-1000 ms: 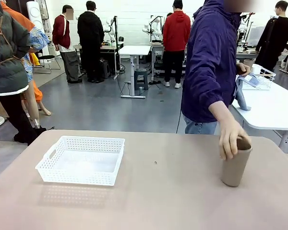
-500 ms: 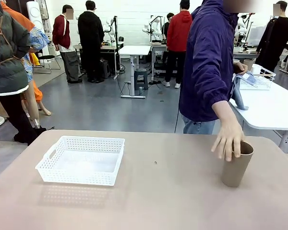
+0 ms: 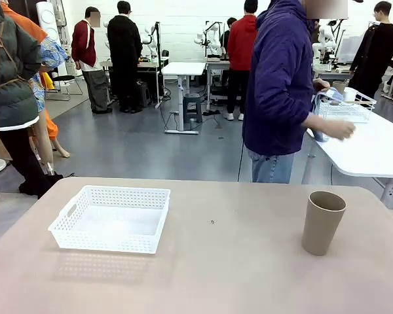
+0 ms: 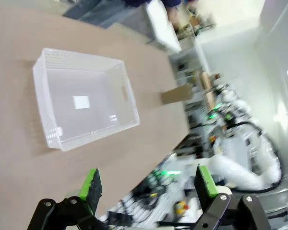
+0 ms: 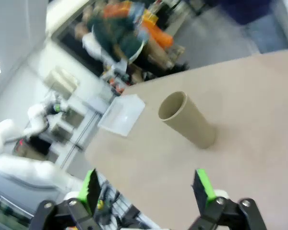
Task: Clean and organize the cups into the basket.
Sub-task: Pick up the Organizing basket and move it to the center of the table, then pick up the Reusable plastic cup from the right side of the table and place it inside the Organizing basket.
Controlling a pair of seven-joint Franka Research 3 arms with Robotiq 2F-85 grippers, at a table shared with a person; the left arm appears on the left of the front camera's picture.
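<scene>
On the left of the table [image 3: 236, 268] sits the empty white basket [image 3: 105, 243]; far right, one tan cup [image 3: 323, 222] stands upright. The left gripper [image 4: 148, 182] and right gripper [image 5: 146, 184] gape wide, holding nothing. Likely risk: a finger's nudge topples the tall cup.

Open-plan lab hall, many workstations.
White workbenches [image 3: 183, 68] stand in rows on a bare grey floor [image 3: 137, 147], with people [image 3: 124, 52] gathered standing around them.
</scene>
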